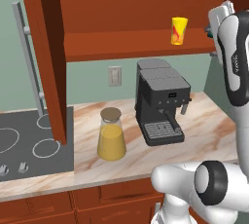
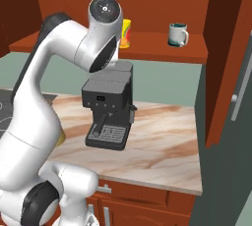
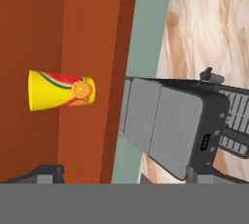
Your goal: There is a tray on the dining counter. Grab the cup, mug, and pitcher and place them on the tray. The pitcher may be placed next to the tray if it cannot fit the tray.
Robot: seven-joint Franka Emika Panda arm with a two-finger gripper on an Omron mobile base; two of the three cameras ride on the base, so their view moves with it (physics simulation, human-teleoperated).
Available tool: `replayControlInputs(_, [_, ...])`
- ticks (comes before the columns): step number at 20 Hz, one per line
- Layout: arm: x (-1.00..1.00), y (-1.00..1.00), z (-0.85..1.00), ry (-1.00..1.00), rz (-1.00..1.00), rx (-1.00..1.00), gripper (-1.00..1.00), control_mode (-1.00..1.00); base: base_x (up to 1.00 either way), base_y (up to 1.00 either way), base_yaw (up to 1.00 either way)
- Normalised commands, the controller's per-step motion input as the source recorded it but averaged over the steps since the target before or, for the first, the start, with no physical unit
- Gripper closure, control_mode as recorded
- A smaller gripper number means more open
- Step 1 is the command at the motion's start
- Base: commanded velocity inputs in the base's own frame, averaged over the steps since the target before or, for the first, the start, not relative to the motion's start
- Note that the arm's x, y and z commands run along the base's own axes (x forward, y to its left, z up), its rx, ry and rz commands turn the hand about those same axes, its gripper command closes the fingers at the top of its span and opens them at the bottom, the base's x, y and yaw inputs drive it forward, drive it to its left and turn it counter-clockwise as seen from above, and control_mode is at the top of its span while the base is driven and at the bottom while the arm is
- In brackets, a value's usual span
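The yellow cup (image 1: 179, 30) stands on the lower shelf of an open wooden wall cabinet, also seen as the cup (image 3: 61, 90) lying sideways in the rolled hand view. My gripper (image 3: 126, 175) is open and empty, apart from the cup and facing the shelf, one fingertip (image 3: 46, 173) below the cup in that picture. The white-and-teal mug (image 2: 177, 34) stands further right on the same shelf. The pitcher (image 1: 111, 135) with orange liquid stands on the marbled worktop beside the stovetop. The tray and the dining counter are out of view.
A dark coffee machine (image 1: 160, 101) stands on the worktop right under the shelf (image 1: 136, 43). The open cabinet door (image 1: 46, 57) hangs over the stovetop (image 1: 29, 145). A second open door (image 2: 224, 58) stands at the right end of the worktop.
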Motion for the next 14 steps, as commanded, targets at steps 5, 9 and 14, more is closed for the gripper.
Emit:
replayControlInputs(5, [0.15, -0.11, 0.3, 0.0, 0.0, 0.05, -1.0, -1.0, 0.0, 0.0, 0.0])
replayControlInputs(9, [0.22, -0.1, 0.22, 0.0, 0.0, 0.05, -1.0, -1.0, 0.0, 0.0, 0.0])
replayControlInputs(14, [0.31, 0.0, 0.01, 0.0, 0.0, 0.0, -1.0, -1.0, 0.0, 0.0, 0.0])
